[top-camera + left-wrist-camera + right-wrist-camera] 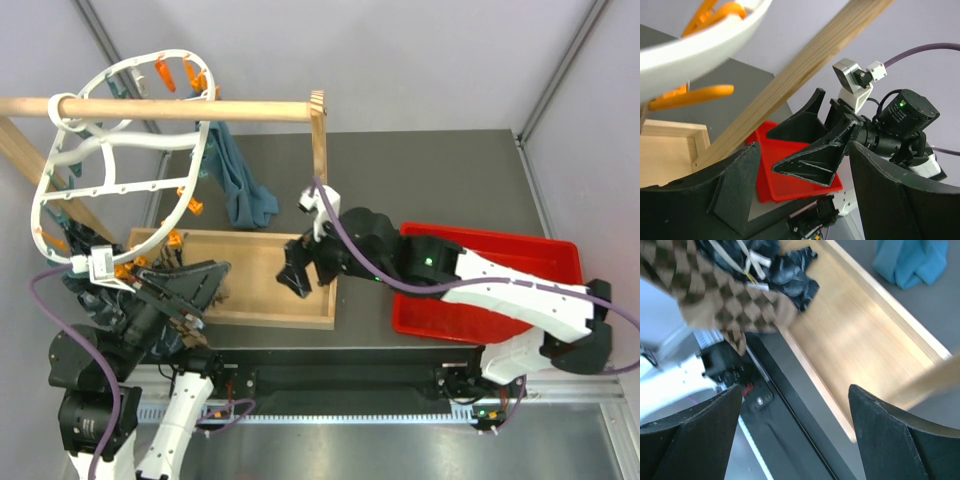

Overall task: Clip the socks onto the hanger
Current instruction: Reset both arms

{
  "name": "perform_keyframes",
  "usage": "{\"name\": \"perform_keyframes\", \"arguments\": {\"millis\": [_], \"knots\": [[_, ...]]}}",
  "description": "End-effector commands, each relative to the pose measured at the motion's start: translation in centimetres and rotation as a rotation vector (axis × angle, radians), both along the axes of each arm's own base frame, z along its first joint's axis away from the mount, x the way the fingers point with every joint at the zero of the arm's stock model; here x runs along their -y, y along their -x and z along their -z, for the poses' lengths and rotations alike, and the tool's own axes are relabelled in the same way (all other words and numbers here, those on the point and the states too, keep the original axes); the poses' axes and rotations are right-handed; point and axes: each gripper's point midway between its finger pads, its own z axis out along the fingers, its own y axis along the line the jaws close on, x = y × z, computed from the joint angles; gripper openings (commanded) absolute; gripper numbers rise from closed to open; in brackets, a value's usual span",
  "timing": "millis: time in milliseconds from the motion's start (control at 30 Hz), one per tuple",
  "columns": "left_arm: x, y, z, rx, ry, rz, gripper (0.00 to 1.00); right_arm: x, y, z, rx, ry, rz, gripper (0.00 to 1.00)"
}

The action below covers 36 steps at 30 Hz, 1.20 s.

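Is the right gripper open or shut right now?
Open: the right gripper has its fingers wide apart in its wrist view, nothing between them.

The hanger (45,185) hangs from the rod (200,108), left of the bin (500,240).

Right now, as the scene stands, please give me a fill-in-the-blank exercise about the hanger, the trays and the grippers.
1. The hanger hangs from a rod made of ____.
2. Beside the wooden tray stands a plastic tray whose colour is ____.
3. The left gripper and the right gripper hold nothing; both are ____.
Missing words: wood; red; open.
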Motion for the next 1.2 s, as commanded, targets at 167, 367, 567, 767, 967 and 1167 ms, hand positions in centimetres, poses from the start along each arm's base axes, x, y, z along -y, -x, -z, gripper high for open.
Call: {"name": "perform_keyframes", "arguments": {"millis": [167,367,567,767,967,1167], "knots": [[2.4,2.0,3.1,-0.012,-0.044,0.185,0.70,5.5,2.2,0.1,0.115,-0.056,-0.007,0.88],[2.4,-0.2,4.7,-0.041,-0.088,0.141,0.66,8.0,1.9,5.5,0.071,-0.028,0.080,0.92],[2.3,-2.2,6.2,-0.074,-0.023,0.137,0.65,10.4,0.4,10.1,0.047,0.032,0.236,0.97],[2.5,-1.3,4.5,-0.045,-0.167,0.169,0.64,11.4,-0.8,10.6,0.086,0.018,0.295,1.00],[2.6,1.2,3.6,-0.029,-0.335,0.256,0.64,10.8,-1.4,9.3,0.115,0.011,0.293,1.00],[0.7,1.9,2.2,0.023,-0.566,0.238,0.67,11.1,-1.2,8.4,0.106,-0.018,0.283,1.00]]}}
